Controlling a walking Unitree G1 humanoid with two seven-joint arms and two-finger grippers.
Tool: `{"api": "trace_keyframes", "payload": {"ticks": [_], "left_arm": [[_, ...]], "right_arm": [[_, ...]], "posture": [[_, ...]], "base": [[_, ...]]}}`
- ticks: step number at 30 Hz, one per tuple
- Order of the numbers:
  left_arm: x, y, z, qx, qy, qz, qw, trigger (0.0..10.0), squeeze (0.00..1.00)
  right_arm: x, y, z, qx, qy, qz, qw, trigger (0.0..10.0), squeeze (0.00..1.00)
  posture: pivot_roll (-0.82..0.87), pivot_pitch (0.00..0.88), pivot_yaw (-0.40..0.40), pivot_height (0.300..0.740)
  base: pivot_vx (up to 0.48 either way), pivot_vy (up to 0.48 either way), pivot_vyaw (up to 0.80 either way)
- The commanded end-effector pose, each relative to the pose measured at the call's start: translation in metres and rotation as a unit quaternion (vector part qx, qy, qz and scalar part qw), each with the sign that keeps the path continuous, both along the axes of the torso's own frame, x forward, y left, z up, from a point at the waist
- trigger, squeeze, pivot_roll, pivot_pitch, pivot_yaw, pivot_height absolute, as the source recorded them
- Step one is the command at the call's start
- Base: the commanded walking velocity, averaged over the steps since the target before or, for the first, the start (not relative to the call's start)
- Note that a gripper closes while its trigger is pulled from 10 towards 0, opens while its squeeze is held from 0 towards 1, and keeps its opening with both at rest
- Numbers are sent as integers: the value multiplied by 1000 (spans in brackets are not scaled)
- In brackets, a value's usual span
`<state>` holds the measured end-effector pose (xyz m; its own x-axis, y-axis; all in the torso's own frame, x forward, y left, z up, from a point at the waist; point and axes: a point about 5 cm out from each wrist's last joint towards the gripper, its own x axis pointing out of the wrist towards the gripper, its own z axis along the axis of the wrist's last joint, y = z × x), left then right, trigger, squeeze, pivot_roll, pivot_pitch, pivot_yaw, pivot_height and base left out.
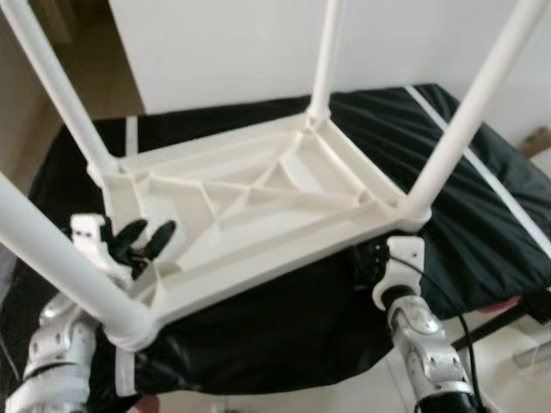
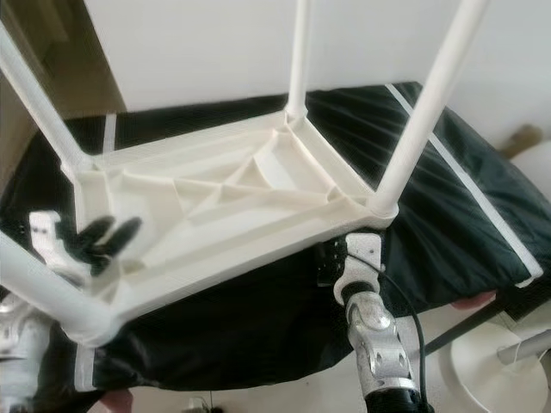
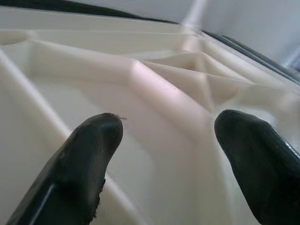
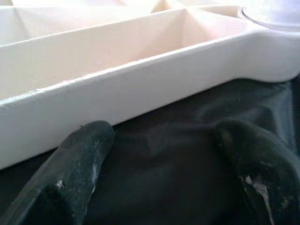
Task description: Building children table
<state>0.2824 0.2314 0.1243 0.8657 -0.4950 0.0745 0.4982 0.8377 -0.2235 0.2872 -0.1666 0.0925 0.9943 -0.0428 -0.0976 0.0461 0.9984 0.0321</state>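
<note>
Lying upside down on the black cover (image 1: pixel 482 215), the table (image 1: pixel 258 215) points four legs up. My left gripper (image 1: pixel 142 241) spreads empty over its ribbed underside; my right gripper (image 4: pixel 164 154) gapes empty below its near rim.

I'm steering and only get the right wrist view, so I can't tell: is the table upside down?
Observer: Yes, the table lies top-down on a black cloth, four legs pointing up.
Operator: Where's my right gripper?
Observer: The right gripper sits at the table's near edge, by the near right leg.
Operator: And the left one?
Observer: The left gripper, open, reaches into the ribbed underside beside the near left leg.
</note>
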Motion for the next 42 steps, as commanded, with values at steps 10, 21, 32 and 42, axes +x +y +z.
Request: {"api": "trace_keyframes", "payload": {"ticks": [10, 21, 32, 42], "left_arm": [[-40, -80, -9, -70, -6, -234, 970, 10000, 0], [-49, -106, 9, -102, -14, -229, 968, 10000, 0], [-59, -116, 23, -137, -28, -260, 956, 10000, 0], [-61, -120, 30, -155, -31, -272, 949, 10000, 0]], "right_arm": [[23, 14, -3, 3, 10, 9, 1000, 10000, 0], [39, 31, -6, -10, 30, 55, 998, 10000, 0], [52, 52, -2, -21, 25, 129, 991, 10000, 0], [70, 69, 7, -25, 26, 158, 987, 10000, 0]], "posture": [[55, 62, 18, 740], [56, 57, 25, 740], [55, 61, 30, 740], [58, 64, 32, 740]], "base": [[0, 0, 0], [0, 0, 0], [0, 0, 0], [0, 0, 0]]}}
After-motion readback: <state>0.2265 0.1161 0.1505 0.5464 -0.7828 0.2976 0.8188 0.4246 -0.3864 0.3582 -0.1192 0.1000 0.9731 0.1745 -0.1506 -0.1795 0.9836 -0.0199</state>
